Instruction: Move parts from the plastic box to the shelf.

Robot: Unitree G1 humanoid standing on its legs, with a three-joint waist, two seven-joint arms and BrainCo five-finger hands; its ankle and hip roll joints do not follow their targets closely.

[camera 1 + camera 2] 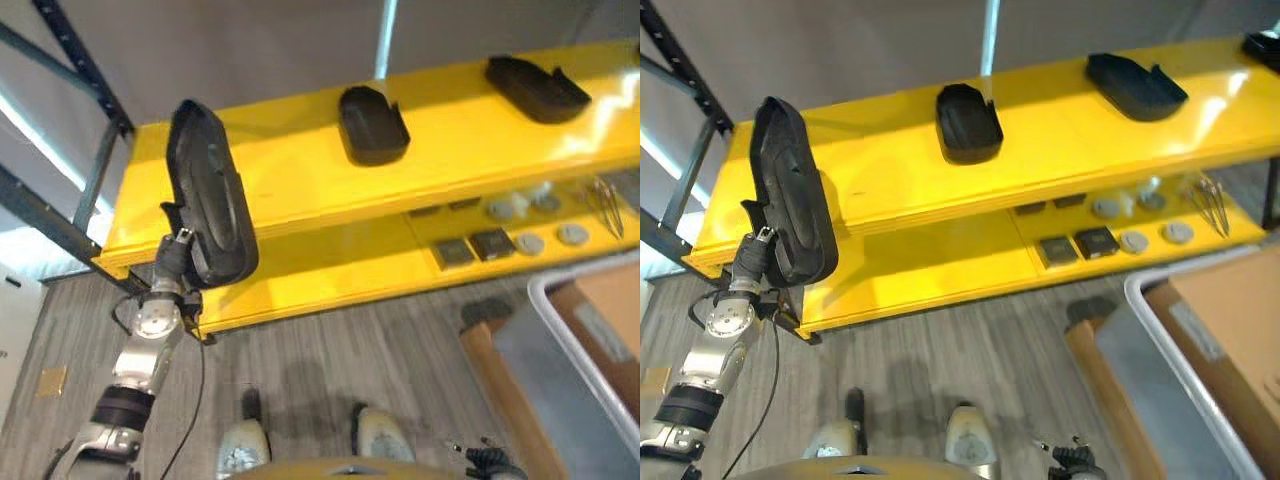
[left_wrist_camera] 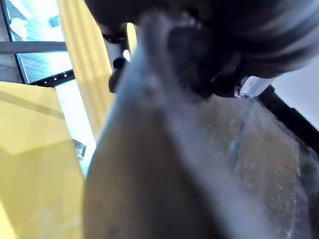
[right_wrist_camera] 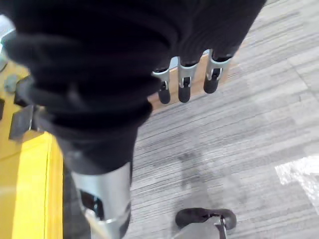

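A: Part (image 1: 208, 195) sits upright in the left robot hand (image 1: 178, 262), long axis vertical, before the shelf's (image 1: 300, 165) left end.

B: Fingers hidden; grip unclear. Right robot hand (image 3: 187, 79) hangs relaxed.

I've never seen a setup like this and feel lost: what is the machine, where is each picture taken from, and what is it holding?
It is a humanoid robot. Two pictures come from cameras in its head, looking down; the other two sit on its wrists. The left hand lifts a long black part at the left end of the yellow shelf; its fingers are hidden behind the part. Two more black parts lie on the top board. Small grey pieces sit on the lower board. The right hand hangs over the floor, fingers straight, holding nothing. A plastic box stands at the right.
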